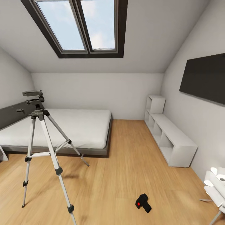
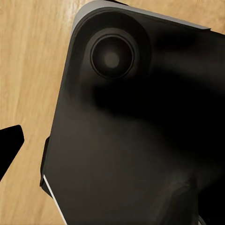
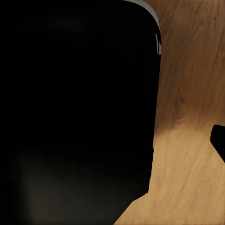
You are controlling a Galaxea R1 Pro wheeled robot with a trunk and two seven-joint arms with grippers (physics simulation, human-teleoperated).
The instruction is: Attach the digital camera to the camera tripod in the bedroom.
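From the head camera I saw the small black digital camera with its bright red round button (image 1: 143,202) lying on the light wood plank floor (image 1: 125,162), low in the view and right of centre, tipped on its side with the button facing up. The tall camera tripod with thin silver legs, black joints and a black head with a pan handle (image 1: 42,150) stood upright at the left, well apart from the camera, with open floor between the two. Behind the tripod lay the low bed with a white mattress on a grey frame (image 1: 72,128), and above it the dark-framed double skylight (image 1: 82,26) showed sky. Along the right wall ran a low white open shelving unit (image 1: 168,137) under a flat black wall panel (image 1: 204,78), and a white piece of furniture (image 1: 215,184) sat at the right edge, near the camera. Both wrist cameras looked down at wood floor past a large dark rounded body of the robot (image 2: 140,131) (image 3: 75,112); I could not tell how far either gripper was spread, nor whether it had hold of anything.
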